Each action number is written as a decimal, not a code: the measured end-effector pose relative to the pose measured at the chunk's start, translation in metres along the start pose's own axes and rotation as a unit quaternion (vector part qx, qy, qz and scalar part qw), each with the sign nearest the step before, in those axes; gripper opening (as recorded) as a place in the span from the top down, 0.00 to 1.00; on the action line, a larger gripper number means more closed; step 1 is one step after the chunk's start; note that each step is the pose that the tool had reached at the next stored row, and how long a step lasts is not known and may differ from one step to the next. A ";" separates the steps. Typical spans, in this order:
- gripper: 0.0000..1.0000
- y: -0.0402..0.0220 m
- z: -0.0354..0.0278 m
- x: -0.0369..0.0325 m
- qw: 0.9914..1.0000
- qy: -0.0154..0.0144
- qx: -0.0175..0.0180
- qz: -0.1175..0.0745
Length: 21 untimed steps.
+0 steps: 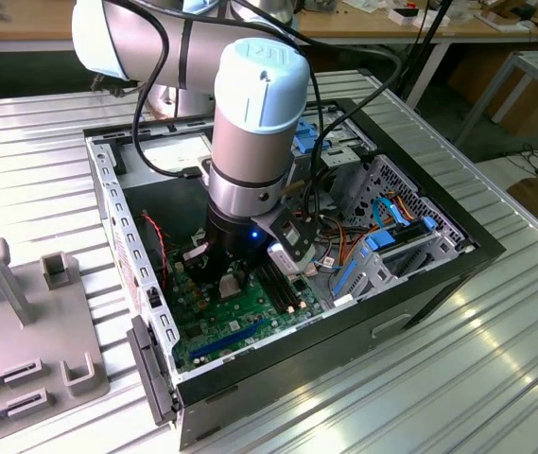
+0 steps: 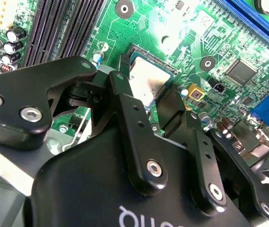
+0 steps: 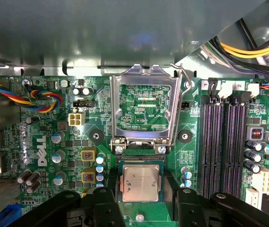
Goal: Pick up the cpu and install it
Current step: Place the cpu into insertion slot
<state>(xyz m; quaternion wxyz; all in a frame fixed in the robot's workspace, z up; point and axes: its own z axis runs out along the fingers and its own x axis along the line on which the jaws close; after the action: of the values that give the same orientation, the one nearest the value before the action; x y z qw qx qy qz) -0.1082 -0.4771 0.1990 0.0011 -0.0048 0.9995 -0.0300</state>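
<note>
Cpu [image 3: 140, 183] was noted lying flat just beside the hinge edge of the opened socket frame [image 3: 146, 75] — directly between the jaws of the gripper [image 3: 141, 191]. Jaws were seen closed on it, one flanking each opposite edge.

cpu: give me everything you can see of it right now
The cpu is a small flat square with a dull silver-grey metal top, faintly mottled, and a thin green rim. It lies level, metal side up, within the dark socket on the green board, next to the silver retention frame, which is swung open. The gripper pinches it by opposite edges; full seating cannot be told.
</note>
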 end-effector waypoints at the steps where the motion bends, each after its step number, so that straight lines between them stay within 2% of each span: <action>1: 0.53 0.0000 0.0000 0.0000 1.000 0.000 0.000 -0.002; 9: 0.53 0.0000 0.0001 0.0000 1.000 0.000 0.000 -0.004; 15: 0.53 0.0001 0.0027 0.0001 1.000 0.000 -0.001 -0.004; 21: 0.53 0.0003 0.0056 0.0000 1.000 0.000 -0.003 -0.004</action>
<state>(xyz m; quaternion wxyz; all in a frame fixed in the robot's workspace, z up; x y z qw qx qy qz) -0.1082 -0.4771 0.1933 0.0011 -0.0086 0.9996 -0.0270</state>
